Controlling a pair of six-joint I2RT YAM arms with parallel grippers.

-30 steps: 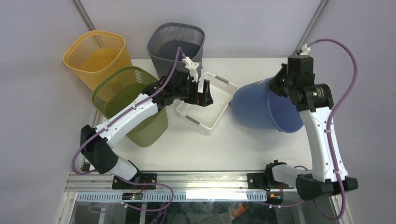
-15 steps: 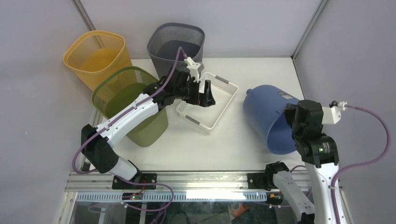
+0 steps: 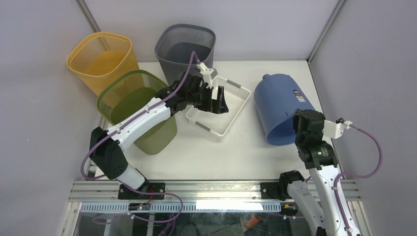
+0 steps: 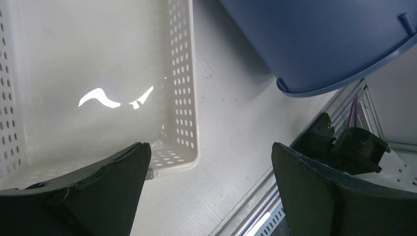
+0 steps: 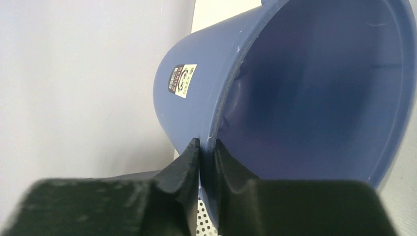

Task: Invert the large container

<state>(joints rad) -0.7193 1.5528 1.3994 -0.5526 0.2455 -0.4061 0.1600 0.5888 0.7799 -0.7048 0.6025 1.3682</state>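
The large container is a blue bucket (image 3: 280, 103), tipped over with its open mouth facing the near edge and its base pointing to the far side. My right gripper (image 3: 298, 124) is shut on the bucket's rim, one finger outside the wall and one inside. The right wrist view looks straight into the bucket (image 5: 305, 83), with my right gripper (image 5: 206, 143) pinching the rim. My left gripper (image 3: 219, 101) hangs open above the white basket (image 3: 238, 112), holding nothing. In the left wrist view my left gripper (image 4: 209, 150) is wide apart, and the bucket (image 4: 319, 39) fills the top right.
The perforated white basket (image 4: 184, 88) lies mid-table, just left of the bucket. A yellow bin (image 3: 101, 59), a green bin (image 3: 123, 93) and a grey bin (image 3: 187, 44) stand at the back left. The enclosure's right wall is close to the bucket.
My right arm swung from the far side round to the near side, still gripping the rim. The bucket turned with it, so its mouth now faces the near edge. The left arm barely moved.
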